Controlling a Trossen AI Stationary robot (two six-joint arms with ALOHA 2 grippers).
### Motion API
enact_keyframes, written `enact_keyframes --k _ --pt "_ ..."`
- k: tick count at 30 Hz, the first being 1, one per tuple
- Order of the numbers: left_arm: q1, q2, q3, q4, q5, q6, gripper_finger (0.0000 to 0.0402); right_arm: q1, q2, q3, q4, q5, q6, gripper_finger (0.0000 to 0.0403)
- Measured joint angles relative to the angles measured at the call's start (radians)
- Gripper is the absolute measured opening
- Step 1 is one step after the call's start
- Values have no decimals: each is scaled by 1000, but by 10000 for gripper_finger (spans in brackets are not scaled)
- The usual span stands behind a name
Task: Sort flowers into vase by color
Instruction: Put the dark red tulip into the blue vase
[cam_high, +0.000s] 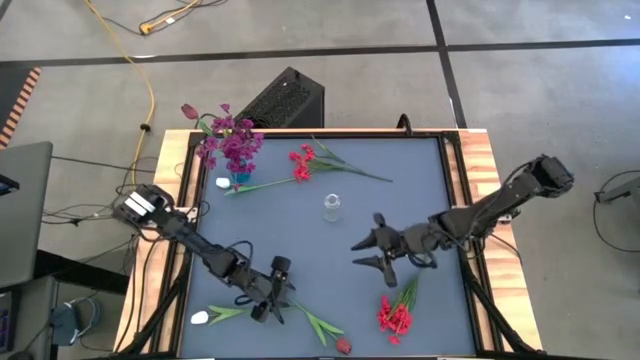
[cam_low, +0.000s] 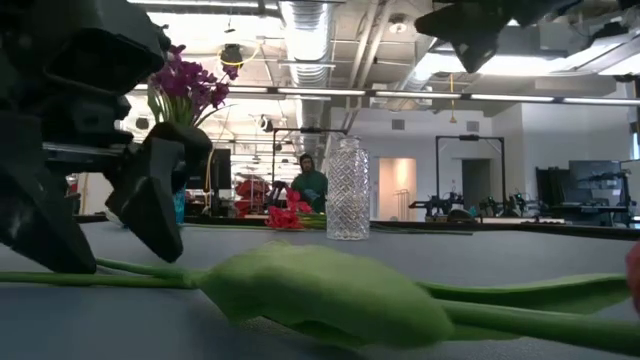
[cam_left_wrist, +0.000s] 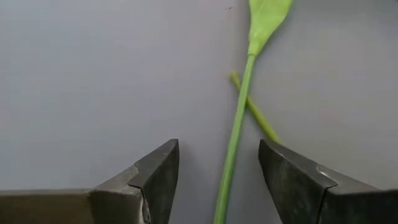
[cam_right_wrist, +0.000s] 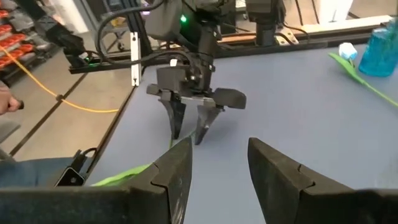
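1. Straddling a green stem (cam_left_wrist: 235, 146), your left gripper (cam_high: 272, 300) sits low near the table's front edge, left of centre, fingers (cam_left_wrist: 155, 177) spread with the stem running between them and touching neither.
2. That stem belongs to one of two flowers lying along the front edge: a white bloom (cam_high: 200, 317) toward the front-left corner, its leaves (cam_high: 322, 325) trailing toward the middle, and a red bud (cam_high: 343, 346) right at the front rim.
3. Your right gripper (cam_high: 372, 252) hangs over the table's middle, slightly right of centre, fingers spread and holding nothing; in its wrist view the left gripper (cam_right_wrist: 193, 115) faces it across bare mat.
4. A red cluster (cam_high: 395, 315) lies near the front edge, right of centre, just beside the right gripper on its front side.
5. A clear glass vase (cam_high: 331, 207) stands upright at mid-table, toward the back of the right gripper.
6. At the back-left corner a blue vase (cam_high: 241, 179) holds purple flowers (cam_high: 228, 140); a red flower (cam_high: 302, 165) and long leaves (cam_high: 350, 165) lie near the back edge, with a small white bloom (cam_high: 222, 183) beside the blue vase.
7. Open mat (cam_high: 420, 190) spans the back-right quarter and the strip between the 2 grippers.
8. In the low view a person (cam_low: 308, 183) shows well beyond the table.
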Motion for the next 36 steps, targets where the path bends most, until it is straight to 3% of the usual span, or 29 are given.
enact_keyframes --k 4,14,20,24,29,32,36 --pt "4 16 1 0 14 49 173 46 4 0 -40 58 51 182" --pt "42 13 1 -22 89 120 9 136 6 0 -108 155 125 182" --pt "79 -50 -3 -55 104 148 2 170 6 0 -112 156 125 182" --pt "90 -177 -3 -52 97 223 1 192 6 0 -124 159 100 182" --pt "90 -351 -2 -66 55 303 0 198 6 0 -173 239 75 182" --pt "92 -433 -2 -1 44 305 0 183 6 0 -153 288 48 182" --pt "103 -461 -2 183 10 278 0 139 22 0 14 285 -53 182"
